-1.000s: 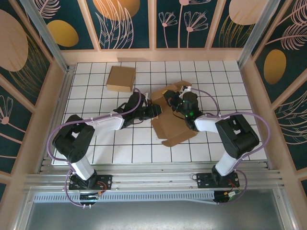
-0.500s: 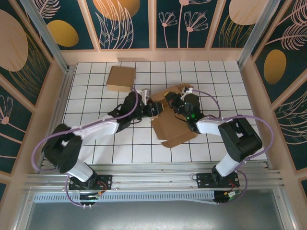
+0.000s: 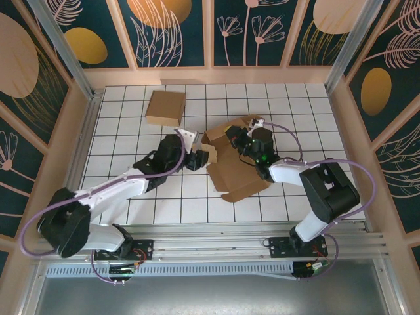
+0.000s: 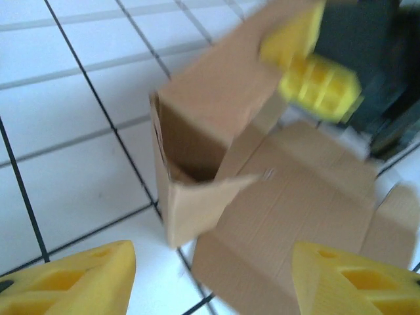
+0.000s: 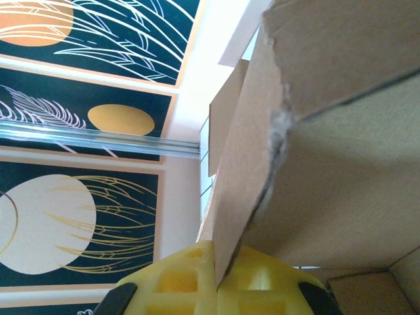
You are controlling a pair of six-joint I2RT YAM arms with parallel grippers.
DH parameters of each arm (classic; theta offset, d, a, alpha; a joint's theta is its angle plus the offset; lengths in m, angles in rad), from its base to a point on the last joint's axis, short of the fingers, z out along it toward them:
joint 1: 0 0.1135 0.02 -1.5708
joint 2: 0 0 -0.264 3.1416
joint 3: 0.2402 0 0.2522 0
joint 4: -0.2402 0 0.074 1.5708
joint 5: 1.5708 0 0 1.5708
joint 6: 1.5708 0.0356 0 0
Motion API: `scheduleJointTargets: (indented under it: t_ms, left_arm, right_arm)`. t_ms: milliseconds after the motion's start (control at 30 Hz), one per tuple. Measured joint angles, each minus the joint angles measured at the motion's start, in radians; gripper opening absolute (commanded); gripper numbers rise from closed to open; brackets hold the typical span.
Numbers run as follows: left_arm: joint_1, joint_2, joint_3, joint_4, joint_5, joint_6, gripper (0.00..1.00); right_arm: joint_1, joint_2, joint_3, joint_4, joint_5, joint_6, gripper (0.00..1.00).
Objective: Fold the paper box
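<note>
Finding, at six o'clock in the left wrist view, the left gripper [image 4: 210, 279] gaping, its blocky yellow fingers [image 4: 72, 275] gripping nothing. Facing, just beyond, the paper box [image 4: 262, 197]: brown corrugated card, one wall raised, a small flap jutting toward seven o'clock, a flat panel spreading toward five. Catching, at one o'clock there, the right gripper [image 4: 312, 72] on the raised wall. Showing, from the right wrist, a ragged, fuzzy card edge wedged tight between closed, ribbed fingers [image 5: 177, 282]. Placing, from above, the paper box at the middle of the white gridded table [image 3: 118, 131], with a second box [image 3: 165, 108], closed and squarish, lying toward eleven o'clock.
</note>
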Motion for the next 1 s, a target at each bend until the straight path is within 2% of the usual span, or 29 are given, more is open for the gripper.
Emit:
scheduleJointTargets:
  t_ms: [400, 467, 733, 1000]
  left_arm:
    - [0.0, 0.261, 0.058, 0.09, -0.02, 0.143, 0.67]
    - [0.0, 0.294, 0.078, 0.116, -0.016, 0.144, 0.64]
    - [0.0, 0.443, 0.186, 0.179, -0.045, 0.072, 0.44]
    - [-0.003, 0.505, 0.253, 0.183, -0.1, -0.016, 0.4]
  right_arm:
    - [0.0, 0.0, 0.01, -0.018, -0.004, 0.002, 0.0]
    - [0.0, 0.0, 0.01, -0.019, -0.004, 0.003, 0.0]
    - [-0.002, 0.0, 0.01, -0.014, -0.002, 0.021, 0.0]
    - [-0.01, -0.006, 0.01, -0.014, 0.021, 0.028, 0.0]
